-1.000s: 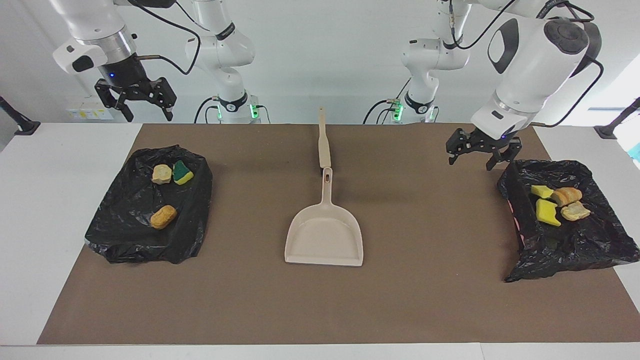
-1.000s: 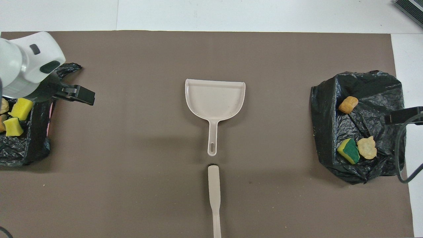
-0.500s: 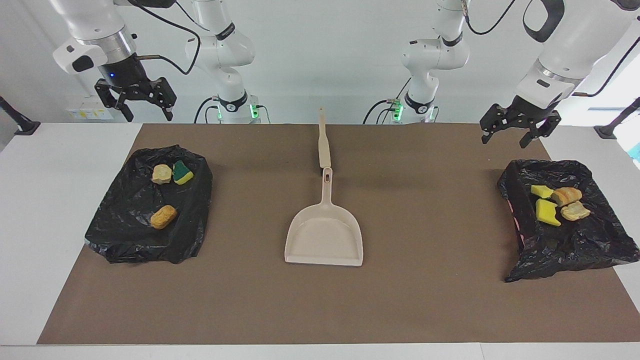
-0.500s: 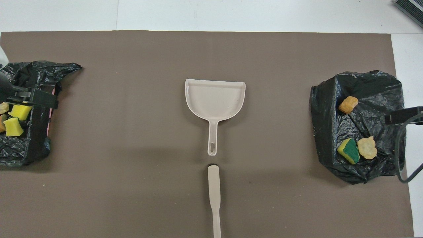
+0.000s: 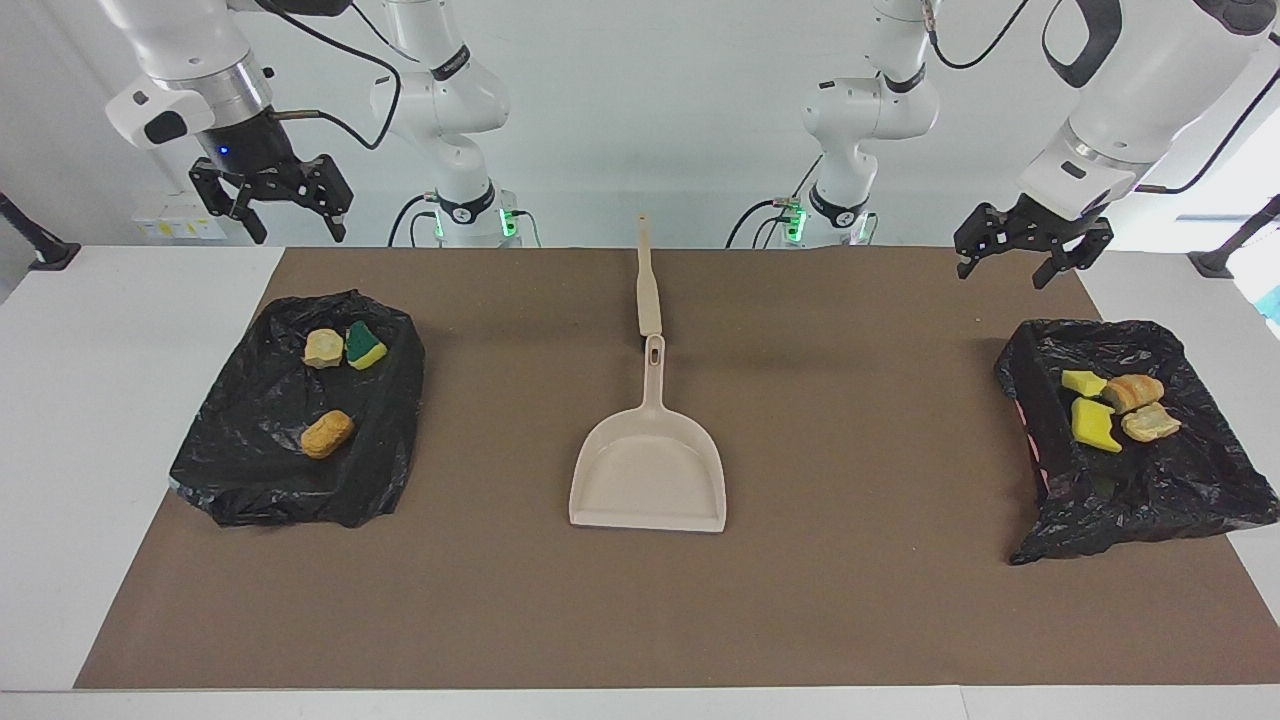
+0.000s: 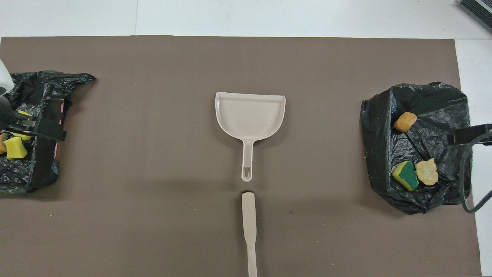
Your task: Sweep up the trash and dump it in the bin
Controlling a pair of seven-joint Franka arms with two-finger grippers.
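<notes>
my left claw (image 5: pixel 1020 258) wide and empty, raised over the mat (image 5: pixel 850 600) by one bag-lined bin (image 5: pixel 1180 490) with four bits of trash (image 5: pixel 1095 424), my right claw (image 5: pixel 275 205) wide, waiting above the other bin (image 5: pixel 250 470) with three bits (image 5: pixel 327 433), dustpan (image 5: pixel 650 480) between the bins

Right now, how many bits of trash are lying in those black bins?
7. Three in the bin at the right arm's end: two bread lumps, one sponge. Four in the other bin: two sponges, two bread lumps.

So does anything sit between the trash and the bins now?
Nothing visible does: the trash already lies in the two bag-lined bins, three bits in one, four in the other. Dustpan empty.
</notes>
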